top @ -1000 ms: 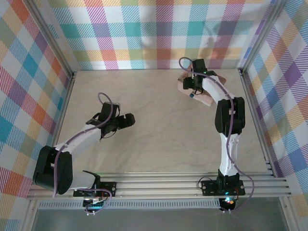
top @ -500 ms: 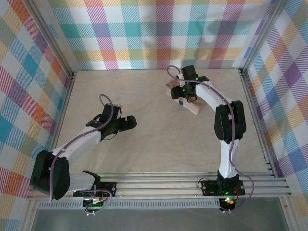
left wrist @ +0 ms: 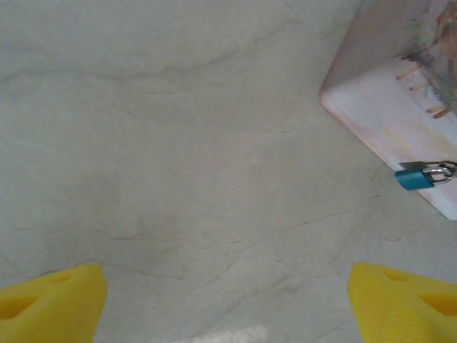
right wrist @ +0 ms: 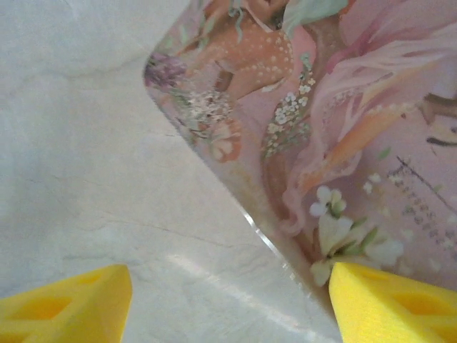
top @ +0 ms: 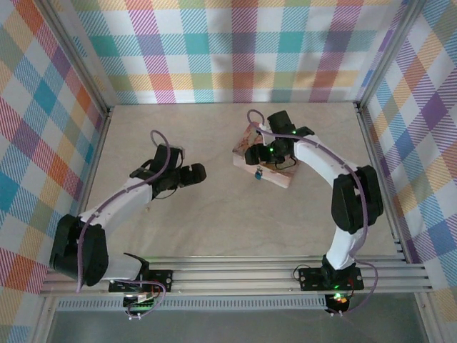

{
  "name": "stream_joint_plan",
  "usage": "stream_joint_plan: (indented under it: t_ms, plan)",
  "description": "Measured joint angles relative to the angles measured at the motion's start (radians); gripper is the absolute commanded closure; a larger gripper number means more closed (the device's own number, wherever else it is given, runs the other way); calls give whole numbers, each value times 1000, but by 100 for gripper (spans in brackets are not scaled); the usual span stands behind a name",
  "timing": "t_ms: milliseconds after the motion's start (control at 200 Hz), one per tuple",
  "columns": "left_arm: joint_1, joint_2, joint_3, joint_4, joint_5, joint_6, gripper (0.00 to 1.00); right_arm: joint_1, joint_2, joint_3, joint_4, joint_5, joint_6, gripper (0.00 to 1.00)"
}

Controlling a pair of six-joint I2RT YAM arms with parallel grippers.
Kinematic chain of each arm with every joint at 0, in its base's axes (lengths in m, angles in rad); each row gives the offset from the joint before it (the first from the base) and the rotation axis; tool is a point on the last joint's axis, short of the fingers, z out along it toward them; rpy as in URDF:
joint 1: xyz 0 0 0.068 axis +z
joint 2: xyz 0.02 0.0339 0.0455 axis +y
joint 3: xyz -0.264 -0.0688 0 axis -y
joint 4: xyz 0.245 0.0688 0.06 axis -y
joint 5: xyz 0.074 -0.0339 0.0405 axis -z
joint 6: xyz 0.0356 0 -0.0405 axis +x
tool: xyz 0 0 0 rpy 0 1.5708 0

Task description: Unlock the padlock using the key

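Jaws of the left gripper (top: 194,174) stand spread and empty over bare table (top: 214,221), left of centre. Jaws of the right gripper (right wrist: 228,300) are also spread, pinching nothing: one finger hangs over the lid of the tin (right wrist: 343,107), the other over the table beside its corner. The blue padlock (left wrist: 420,176) hangs on the tin's near-left side, facing the left gripper. Over the last second the tin has slid from the far right toward the centre with the right arm, and the left gripper has edged toward it. That likely puts the padlock within reach of both arms; unlocking has not begun.
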Motion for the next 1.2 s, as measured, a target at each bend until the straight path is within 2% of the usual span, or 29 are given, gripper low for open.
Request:
stream_joint_plan:
  t_ms: [185,320,440,510,605,710,805,950,1060,1200]
  plan:
    - [0,189,214,-45,93,44,15,-31,-113,5,-16,104,101,17]
    - [0,383,438,-78,188,86,19,-140,-151,-25,-33,144,203,14]
    - [0,587,683,-149,299,130,26,-267,-163,-127,-31,124,285,11]
    - [0,710,831,-190,356,148,26,-324,-163,-178,-42,110,317,10]
    - [0,849,997,-245,415,161,26,-351,-147,-192,-53,76,340,11]
    - [0,953,1120,-296,463,164,29,-353,-100,-187,-48,24,351,15]
    - [0,1000,1170,-312,505,154,35,-353,-40,-181,-35,-28,354,27]
    - [0,1007,1168,-312,556,141,52,-345,15,-146,-21,-93,368,40]
    - [4,998,1131,-297,565,137,55,-322,50,-94,-27,-84,363,44]
    - [40,910,988,-257,555,137,56,-275,114,-11,-42,-72,360,44]
